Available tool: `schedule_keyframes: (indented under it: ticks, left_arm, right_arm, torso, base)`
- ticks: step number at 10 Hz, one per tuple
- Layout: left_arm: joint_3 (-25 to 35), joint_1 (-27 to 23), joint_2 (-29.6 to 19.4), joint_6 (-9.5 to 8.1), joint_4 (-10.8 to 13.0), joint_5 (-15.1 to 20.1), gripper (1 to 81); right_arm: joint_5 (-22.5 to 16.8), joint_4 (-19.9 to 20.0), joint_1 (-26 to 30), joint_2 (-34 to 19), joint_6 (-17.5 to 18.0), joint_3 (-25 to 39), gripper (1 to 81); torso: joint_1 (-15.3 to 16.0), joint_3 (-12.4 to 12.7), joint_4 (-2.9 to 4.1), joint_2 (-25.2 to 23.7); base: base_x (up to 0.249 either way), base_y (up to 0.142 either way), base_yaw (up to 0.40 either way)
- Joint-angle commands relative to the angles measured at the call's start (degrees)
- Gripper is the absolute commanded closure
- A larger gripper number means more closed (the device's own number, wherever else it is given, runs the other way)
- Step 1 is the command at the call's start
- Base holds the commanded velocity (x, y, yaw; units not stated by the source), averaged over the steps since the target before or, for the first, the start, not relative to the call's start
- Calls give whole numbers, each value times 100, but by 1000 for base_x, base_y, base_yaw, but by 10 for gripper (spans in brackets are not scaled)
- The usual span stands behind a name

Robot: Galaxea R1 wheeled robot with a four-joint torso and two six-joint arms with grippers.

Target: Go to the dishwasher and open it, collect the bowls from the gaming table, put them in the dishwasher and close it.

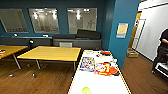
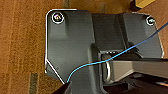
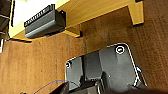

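The room is big, with dark blue walls [image 1: 62, 3] and a brown wood floor [image 1: 50, 80]. Three windows [image 1: 43, 20] sit in the far wall, and a long dark counter [image 1: 75, 42] runs under them. A blue pillar [image 1: 120, 37] stands to the right, with a yellow sign [image 1: 122, 30] on it.

Two yellow tables [image 1: 52, 53] stand in the middle of the room. Closer to the robot is a long white table [image 1: 100, 82] with a yellow edge. Bright game boxes [image 1: 87, 63] lie on it, near a red thing [image 1: 105, 52] at the far end and a small green bowl [image 1: 86, 90] at the near end. A person [image 1: 162, 50] stands at the right edge, next to a doorway.

I see no dishwasher here and no football table. So I think the robot is at the very first step: driving to find the dishwasher. It is not open yet, as far as I can judge.

Both arms hang low over the floor. The wrist views show the dark robot plates, and a thin blue wire [image 2: 100, 62] across the left one. The right wrist view also shows a yellow table leg [image 3: 136, 12] and a black box [image 3: 42, 21] on the side of a table. I cannot tell if the jaws on either arm are spread or pressed together.

Next, I think, the robot needs to steer past the tables without bumping them, and keep away from the person.
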Motion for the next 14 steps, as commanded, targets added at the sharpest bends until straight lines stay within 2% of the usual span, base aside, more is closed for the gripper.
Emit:
schedule_keyframes:
  ticks: [1,2,3,4,7,8,9,11,14]
  left_arm:
    - [-12,-275,5,22,-4,288,10]
    - [-20,-239,67,22,-5,297,10]
    - [-20,-231,67,22,-5,297,10]
    - [-20,-231,76,22,-5,297,10]
    - [-20,-240,120,14,-13,288,10]
    - [-20,-248,111,14,-13,288,10]
    - [-20,-275,111,14,-13,288,10]
    - [-20,-309,128,22,-13,288,10]
    - [-20,-345,128,22,-13,288,10]
  right_arm:
    - [-171,135,1333,-1258,95,864,10]
    - [-259,143,1596,-1392,95,926,10]
    - [-409,187,1771,-1392,104,883,10]
    - [-470,336,1922,-1426,104,760,10]
    - [-505,838,2641,-1304,121,417,10]
    - [-625,977,2974,-1182,156,322,10]
    - [-1010,1100,3275,-1025,200,182,10]
    - [-1383,1224,3636,-804,227,-118,10]
    - [-1393,1444,3864,-750,227,-242,10]
  torso:
    - [0,-431,0,0]
    - [0,-583,0,2]
    - [2,-337,0,2]
    - [5,-479,0,6]
    - [9,-555,0,11]
    - [9,-555,0,11]
    - [9,-557,0,11]
    - [9,-557,0,11]
    - [9,-942,0,11]
  base:
    - [0,0,0]
    - [0,0,0]
    - [0,0,0]
    - [0,0,0]
    - [0,0,0]
    - [0,0,0]
    - [0,0,0]
    - [0,0,0]
    - [0,0,0]
